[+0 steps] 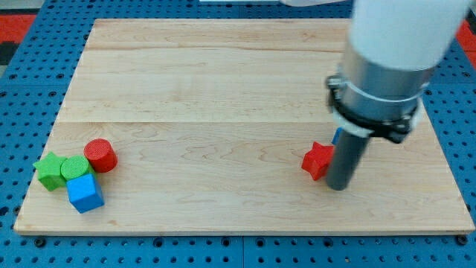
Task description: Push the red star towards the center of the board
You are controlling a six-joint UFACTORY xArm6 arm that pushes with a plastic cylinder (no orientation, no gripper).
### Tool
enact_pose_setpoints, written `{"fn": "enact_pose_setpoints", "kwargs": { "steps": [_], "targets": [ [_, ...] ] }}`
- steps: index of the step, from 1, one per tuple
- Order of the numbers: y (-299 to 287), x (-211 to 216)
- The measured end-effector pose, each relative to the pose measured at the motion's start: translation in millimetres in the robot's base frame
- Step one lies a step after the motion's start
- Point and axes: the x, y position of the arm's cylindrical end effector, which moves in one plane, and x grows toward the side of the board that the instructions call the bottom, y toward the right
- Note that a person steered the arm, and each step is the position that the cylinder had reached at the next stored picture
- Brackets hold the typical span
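Observation:
The red star (pixel 317 159) lies on the wooden board (pixel 223 89), right of the board's middle and toward the view's bottom. My tip (pixel 339 186) stands just to the star's right and slightly below it, touching or nearly touching its right side. The rod rises from there into the arm's grey and white body (pixel 387 67) at the view's upper right. A small piece of a blue block (pixel 337 136) shows behind the rod, just above and right of the star; its shape is hidden.
A cluster sits at the board's lower left corner: a red cylinder (pixel 100 155), a green cylinder (pixel 75 168), a green star (pixel 50 170) and a blue cube (pixel 85 193). A blue pegboard (pixel 22 89) surrounds the board.

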Motion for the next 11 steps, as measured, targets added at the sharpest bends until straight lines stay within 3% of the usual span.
{"fn": "enact_pose_setpoints", "kwargs": {
  "steps": [1, 3, 5, 7, 9, 11],
  "targets": [
    [30.6, -2.1],
    [-102.1, -38.5],
    [-78.8, -37.9],
    [-96.2, -139.5],
    [-68.7, -103.4],
    [-191.8, -138.2]
  ]
}}
